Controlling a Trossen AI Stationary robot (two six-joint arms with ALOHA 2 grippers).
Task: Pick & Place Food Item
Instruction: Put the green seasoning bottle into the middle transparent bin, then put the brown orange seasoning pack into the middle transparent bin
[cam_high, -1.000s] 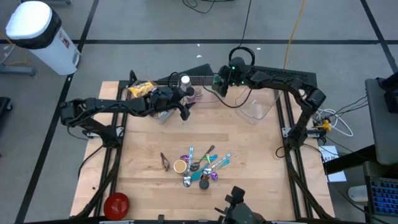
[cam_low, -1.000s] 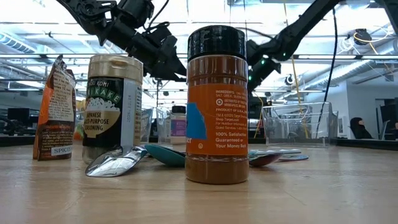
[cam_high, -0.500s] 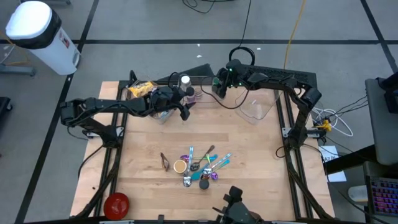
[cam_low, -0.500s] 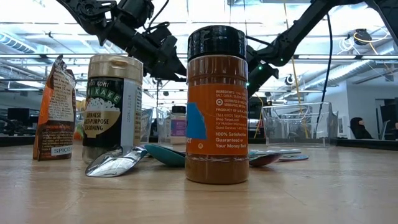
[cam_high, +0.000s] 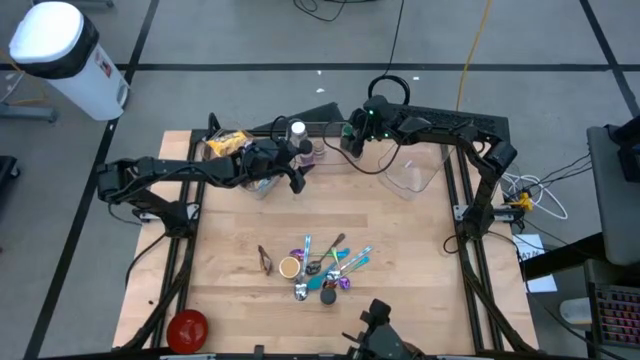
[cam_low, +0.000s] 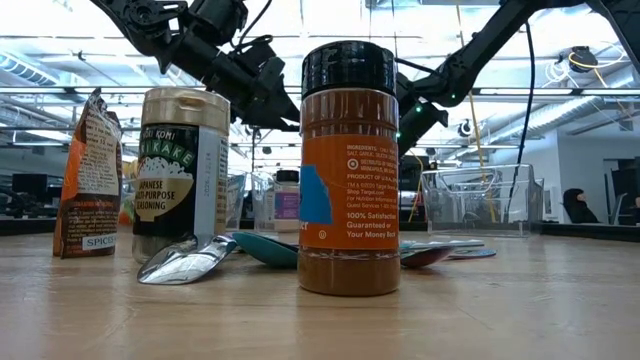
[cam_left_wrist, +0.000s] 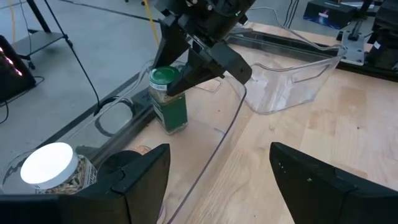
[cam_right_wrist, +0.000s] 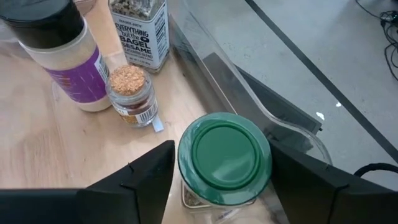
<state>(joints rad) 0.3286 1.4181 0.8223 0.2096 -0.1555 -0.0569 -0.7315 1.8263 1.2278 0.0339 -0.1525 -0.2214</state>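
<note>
Spice jars are crowding the far edge of a wooden table (cam_high: 400, 250), where two dark arms are reaching in from either side. Largest among the items, a clear plastic bin (cam_left_wrist: 292, 78) is lying on the right side of the table. In the low view an orange-labelled shaker with a black cap (cam_low: 349, 170) is standing nearest the camera, a furikake seasoning jar (cam_low: 183, 170) and a spice packet (cam_low: 90, 175) beside it, with spoons (cam_low: 190, 262) lying flat between them. The right gripper (cam_right_wrist: 217, 171) is hanging directly over the green-lidded jar (cam_right_wrist: 224, 155), its fingers (cam_right_wrist: 140, 180) spread wide on either side of the lid without clearly touching it; the left wrist view shows the same jar (cam_left_wrist: 168, 99) standing upright in a clear bin near the back rail. Just beside it are standing a purple-labelled shaker (cam_right_wrist: 62, 56), an everything bagel sesame jar (cam_right_wrist: 140, 31) and a small cork-topped jar (cam_right_wrist: 130, 93). The left gripper (cam_left_wrist: 217, 177) is hovering above the table with its jaws wide and nothing between them, a white-lidded jar (cam_left_wrist: 53, 168) close by.
</note>
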